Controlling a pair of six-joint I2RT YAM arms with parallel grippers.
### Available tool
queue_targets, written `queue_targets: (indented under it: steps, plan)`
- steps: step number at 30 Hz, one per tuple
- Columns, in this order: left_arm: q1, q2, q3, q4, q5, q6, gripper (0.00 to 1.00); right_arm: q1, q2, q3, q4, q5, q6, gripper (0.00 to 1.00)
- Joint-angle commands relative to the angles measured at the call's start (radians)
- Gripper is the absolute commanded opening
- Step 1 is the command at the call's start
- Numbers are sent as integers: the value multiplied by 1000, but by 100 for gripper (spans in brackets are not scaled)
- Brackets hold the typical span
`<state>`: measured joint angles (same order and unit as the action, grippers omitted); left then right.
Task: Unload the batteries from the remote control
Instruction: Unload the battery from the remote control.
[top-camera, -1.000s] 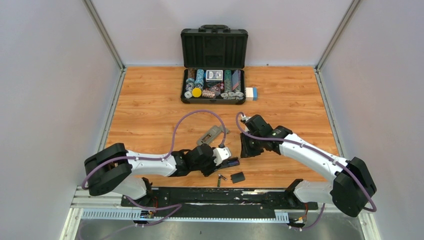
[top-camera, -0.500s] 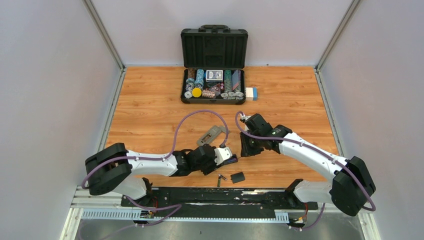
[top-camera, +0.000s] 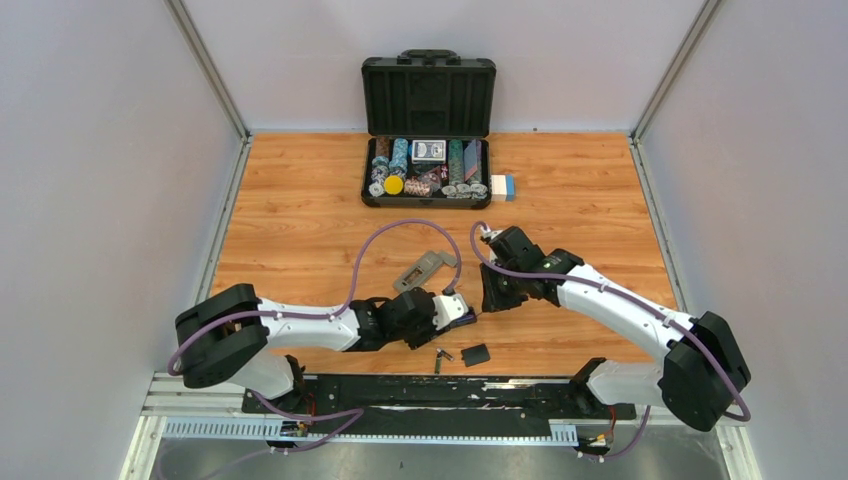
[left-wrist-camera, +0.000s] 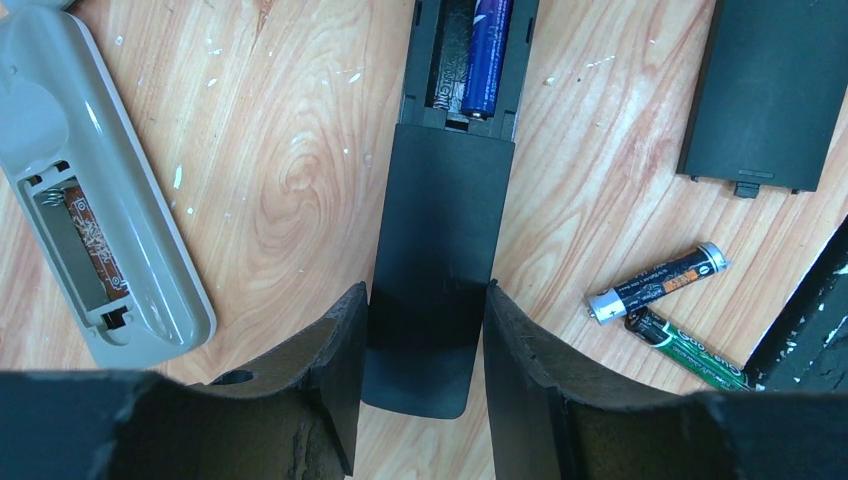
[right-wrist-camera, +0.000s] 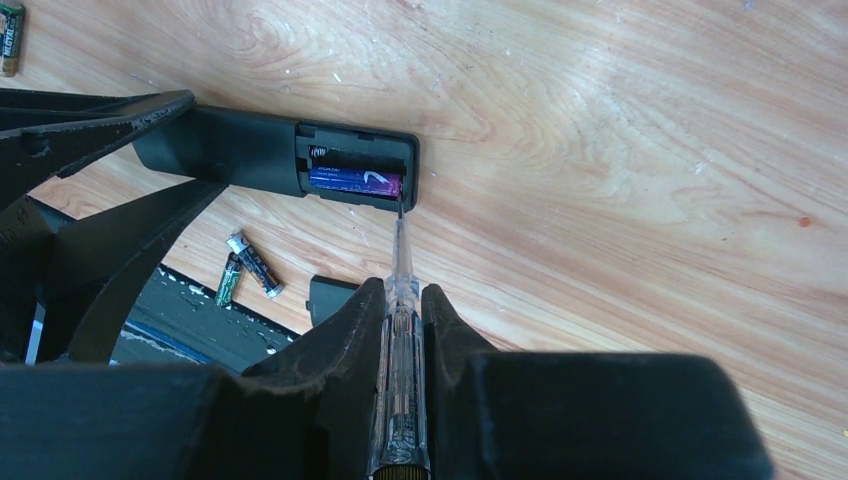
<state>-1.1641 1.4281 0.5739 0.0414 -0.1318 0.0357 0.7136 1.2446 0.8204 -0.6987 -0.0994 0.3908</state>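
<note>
Left jaws are gripping the flat black remote (left-wrist-camera: 440, 230); right jaws are pinching a clear screwdriver (right-wrist-camera: 397, 400) at the purple battery (right-wrist-camera: 355, 181).

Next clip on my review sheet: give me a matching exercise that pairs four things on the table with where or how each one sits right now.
Things:
1. black remote
2. screwdriver
3. grey remote
4. purple battery

States:
A. clamped in the right gripper
B. lying apart, battery bay open and empty
C. sitting in the black remote's open bay
D. gripped at its sides by the left gripper

Pairs: 1-D, 2-A, 3-B, 4-C
</note>
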Motion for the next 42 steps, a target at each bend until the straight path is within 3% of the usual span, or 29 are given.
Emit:
queue_targets:
  steps: [1,19,42]
  plan:
    - [-5,41,12,-37,29,4,40,-2,30,10,28,34,-6,0]
    - [-5,61,25,-65,72,-5,38,-28,-78,-73,182,-164,12,0]
    - [-5,81,44,-99,77,-6,37,-65,-131,-90,169,-143,19,0]
